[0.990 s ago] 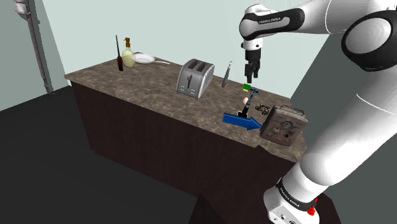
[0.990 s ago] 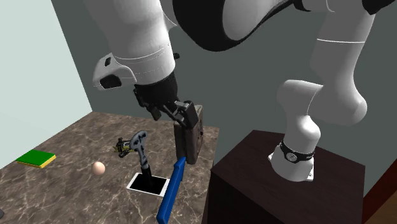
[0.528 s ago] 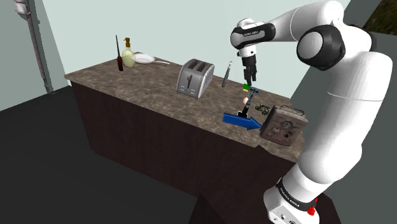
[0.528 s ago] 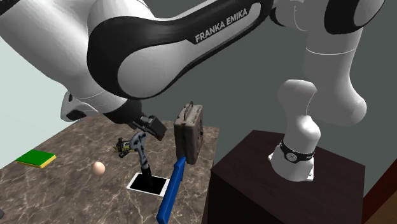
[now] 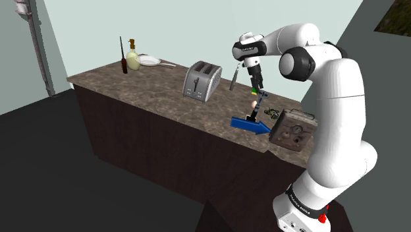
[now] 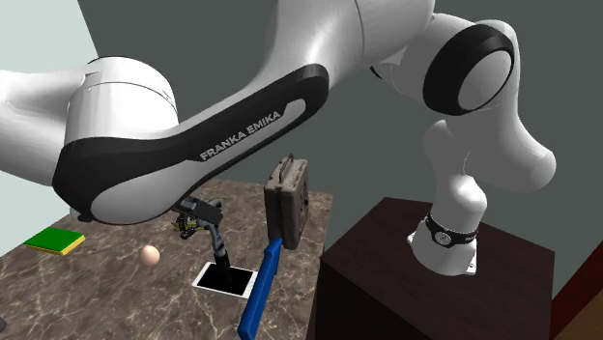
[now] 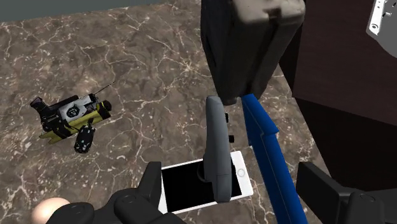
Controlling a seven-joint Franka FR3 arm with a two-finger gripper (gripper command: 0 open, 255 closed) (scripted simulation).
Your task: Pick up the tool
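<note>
A grey hammer-like tool (image 7: 216, 149) stands upright on a white-rimmed phone (image 7: 184, 188) on the marble counter. A small yellow and black tool (image 7: 70, 118) lies flat a short way from it. My gripper (image 7: 235, 191) is open, its black fingers (image 7: 153, 184) standing wide apart on either side of the upright tool's handle without touching it. In the shoulder view the gripper (image 5: 258, 82) hangs just above the upright tool (image 5: 261, 100), with the yellow tool (image 5: 267, 113) behind it. In the second exterior view the arm hides most of the hand above the upright tool (image 6: 215, 232).
A blue bar (image 7: 267, 153) lies beside the phone, and a brown box (image 7: 248, 38) stands just past the tool, near the counter's end. A pale egg (image 6: 150, 255) and a green pad (image 6: 53, 240) lie further along. A toaster (image 5: 201, 80) stands mid-counter.
The arm has folded in, and the gripper has come down and toward the shoulder view's left, closing on the upright tool. Nothing on the counter has moved.
</note>
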